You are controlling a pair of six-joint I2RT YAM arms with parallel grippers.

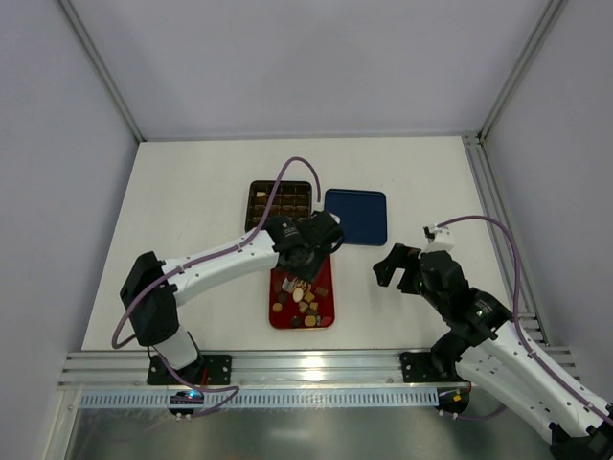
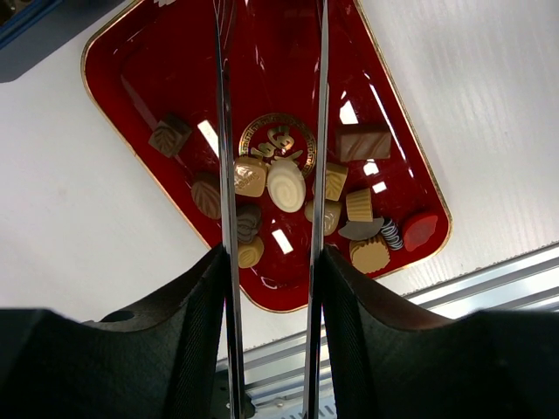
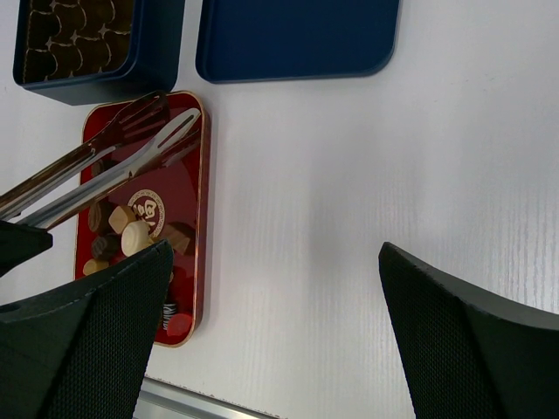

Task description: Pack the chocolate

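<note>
Top view: the left hand (image 1: 305, 247) reaches over a red tray (image 1: 328, 287) at the middle of the bench (image 1: 192, 192). It is closed partway on metal tongs (image 3: 105, 166), one blade pressed by each finger. In the right wrist view the forked tips of the tongs stand apart over the bare far end of the tray, nothing between them; whether they touch it I cannot tell. The chocolate (image 2: 286, 185), brown, tan and cream pieces, lies bunched in the near half of the tray. Beyond the tray sits a gridded box (image 1: 280, 201), with a blue lid (image 1: 356, 216) just beside it on the right. The right hand (image 1: 397, 268) hangs over bare bench right of the tray, jaws wide and empty.
</note>
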